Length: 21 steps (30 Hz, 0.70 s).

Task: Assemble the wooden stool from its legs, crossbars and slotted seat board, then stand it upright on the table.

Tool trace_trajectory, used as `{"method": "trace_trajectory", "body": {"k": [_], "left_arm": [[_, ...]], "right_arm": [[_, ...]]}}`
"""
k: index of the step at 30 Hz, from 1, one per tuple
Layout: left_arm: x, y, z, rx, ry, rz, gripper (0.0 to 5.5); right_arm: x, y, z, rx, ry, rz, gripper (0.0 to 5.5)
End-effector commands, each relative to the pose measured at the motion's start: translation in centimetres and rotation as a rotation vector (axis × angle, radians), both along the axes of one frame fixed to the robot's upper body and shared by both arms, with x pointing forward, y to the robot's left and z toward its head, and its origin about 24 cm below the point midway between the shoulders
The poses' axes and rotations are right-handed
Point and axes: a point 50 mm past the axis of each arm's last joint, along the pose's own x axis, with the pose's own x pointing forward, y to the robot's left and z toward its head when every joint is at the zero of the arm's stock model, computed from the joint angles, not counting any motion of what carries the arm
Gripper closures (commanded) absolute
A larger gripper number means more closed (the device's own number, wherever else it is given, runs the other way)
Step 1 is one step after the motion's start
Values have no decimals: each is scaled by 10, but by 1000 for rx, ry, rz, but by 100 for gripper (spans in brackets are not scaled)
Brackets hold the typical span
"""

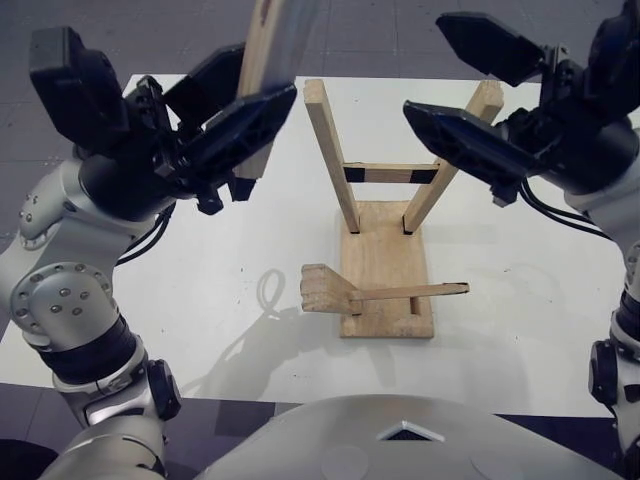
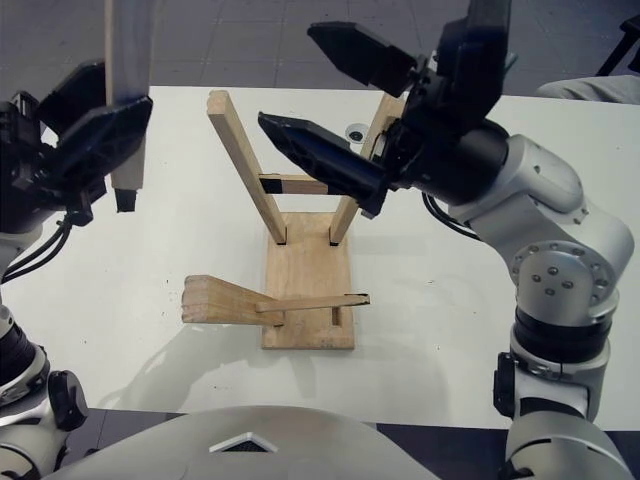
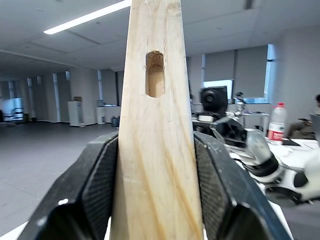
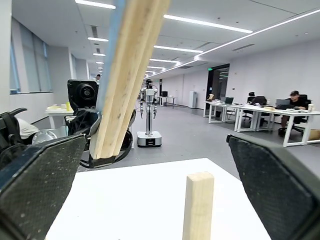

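The slotted seat board lies flat mid-table. Two legs stand in its far slots, joined by a crossbar with black ends. A third leg stands upright at the board's near end, its crossbar sticking out above the board. My left gripper is raised to the left of the board, shut on a fourth leg held upright, with a slot hole near its upper part. My right gripper is open, its fingers above the standing right leg's top without touching it.
The white table has bare room left and right of the board. Its near edge runs just in front of the board's end. A small round object lies behind the standing legs.
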Motion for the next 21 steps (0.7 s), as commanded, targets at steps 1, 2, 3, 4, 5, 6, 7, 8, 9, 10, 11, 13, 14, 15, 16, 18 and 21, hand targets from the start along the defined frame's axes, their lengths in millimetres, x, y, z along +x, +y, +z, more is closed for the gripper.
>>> {"method": "trace_trajectory", "body": {"k": [1, 2, 3, 4, 5, 6, 7, 8, 9, 10, 11, 13, 14, 15, 16, 18, 21], "left_arm": [[-2, -7, -6, 60, -17, -45, 345], [-1, -8, -9, 66, -14, -54, 345], [-1, -10, -11, 74, -10, -65, 345], [-2, -11, -14, 80, -3, -78, 345], [-2, -13, -16, 87, 0, -92, 345], [-2, -15, -17, 92, 3, -103, 345], [-2, -17, -19, 96, 6, -112, 345], [-2, -18, -21, 101, 9, -121, 345], [-2, -19, -22, 104, 11, -126, 345], [-2, -20, -23, 106, 14, -129, 345], [-2, -20, -24, 106, 15, -132, 345], [-3, -21, -25, 109, 17, -144, 345], [-3, -22, -26, 111, 19, -149, 345], [-4, -22, -26, 114, 21, -156, 345], [-4, -22, -27, 115, 22, -159, 345], [-6, -23, -28, 122, 30, -182, 345], [-10, -24, -32, 126, 43, -229, 345]], "right_arm": [[1, 11, 6, -23, -23, 42, 34], [0, 13, 6, -26, -25, 50, 34], [0, 15, 7, -29, -26, 62, 34], [-2, 19, 7, -34, -28, 79, 34], [-3, 22, 7, -39, -29, 94, 34], [-4, 25, 7, -43, -31, 106, 34], [-5, 27, 7, -46, -33, 114, 34], [-5, 29, 7, -51, -35, 121, 34], [-6, 31, 6, -55, -35, 128, 34], [-6, 32, 5, -58, -34, 134, 34], [-6, 34, 4, -62, -31, 139, 34], [-5, 36, 1, -71, -22, 147, 34], [-5, 37, 0, -74, -19, 151, 34], [-6, 39, -1, -78, -15, 157, 34], [-6, 40, -1, -81, -12, 161, 34], [-7, 45, -3, -99, -6, 185, 34], [-9, 52, -6, -137, 3, 242, 34]]}}
